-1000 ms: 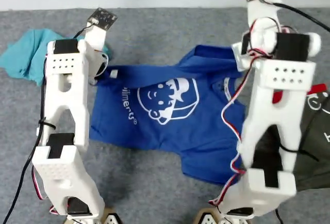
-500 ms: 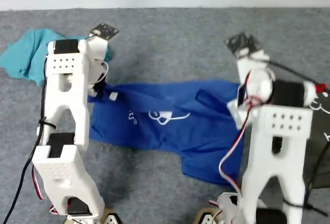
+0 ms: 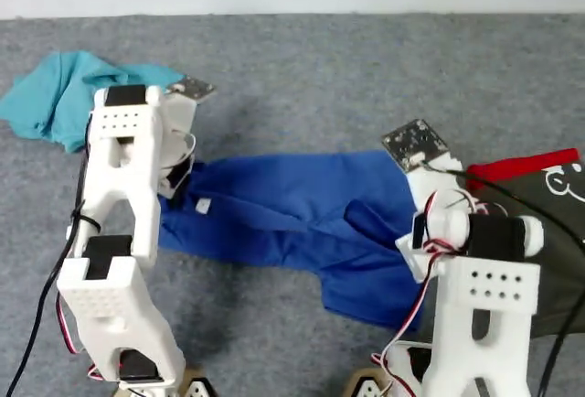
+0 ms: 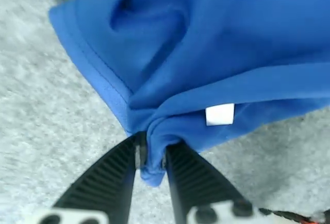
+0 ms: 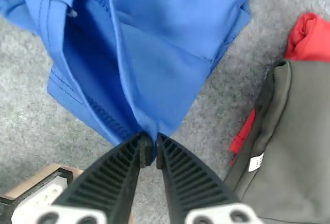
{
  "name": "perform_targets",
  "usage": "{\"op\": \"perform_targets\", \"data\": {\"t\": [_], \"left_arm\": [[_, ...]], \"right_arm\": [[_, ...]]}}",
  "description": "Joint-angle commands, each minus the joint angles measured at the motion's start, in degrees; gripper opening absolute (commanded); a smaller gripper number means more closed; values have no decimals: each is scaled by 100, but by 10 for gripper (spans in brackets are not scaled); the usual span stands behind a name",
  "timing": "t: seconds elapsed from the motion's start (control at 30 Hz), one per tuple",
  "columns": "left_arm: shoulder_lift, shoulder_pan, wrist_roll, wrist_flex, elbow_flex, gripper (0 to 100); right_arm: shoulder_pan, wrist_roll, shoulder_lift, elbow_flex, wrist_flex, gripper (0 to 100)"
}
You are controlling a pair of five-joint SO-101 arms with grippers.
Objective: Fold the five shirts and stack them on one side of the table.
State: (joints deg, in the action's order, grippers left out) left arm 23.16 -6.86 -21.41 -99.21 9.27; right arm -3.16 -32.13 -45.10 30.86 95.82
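The left gripper (image 4: 151, 154) and right gripper (image 5: 148, 149) each clamp an edge of the blue shirt (image 3: 302, 205); they should lay it down evenly, hems aligned, before letting go.

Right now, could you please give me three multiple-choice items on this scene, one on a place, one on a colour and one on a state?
1. Where does the teal shirt lie?
A. at the table's far left
B. folded at the near edge
C. on a stack at the right

2. What colour is the middle shirt?
A. red
B. blue
C. white

3. How is the left gripper?
A. open
B. shut on nothing
C. shut on the middle shirt

Answers: 1 A, it lies crumpled at the far left edge; 2 B, its cloth is plainly blue; 3 C, a blue fold is pinched in the gripper.
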Motion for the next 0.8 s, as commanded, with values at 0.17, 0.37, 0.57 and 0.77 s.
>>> {"op": "perform_targets", "data": {"t": [0.17,0.37,0.57,0.77], "left_arm": [[-53,-79,18,-9,-198,13],[-44,-308,9,88,-198,13],[-44,-492,9,88,-198,13],[-35,-466,-167,149,-198,63]], "right_arm": [[-57,-360,-189,35,664,9],[-48,-360,-189,624,673,9],[-40,-360,-189,774,673,9],[-48,-334,-189,800,681,114]]}}
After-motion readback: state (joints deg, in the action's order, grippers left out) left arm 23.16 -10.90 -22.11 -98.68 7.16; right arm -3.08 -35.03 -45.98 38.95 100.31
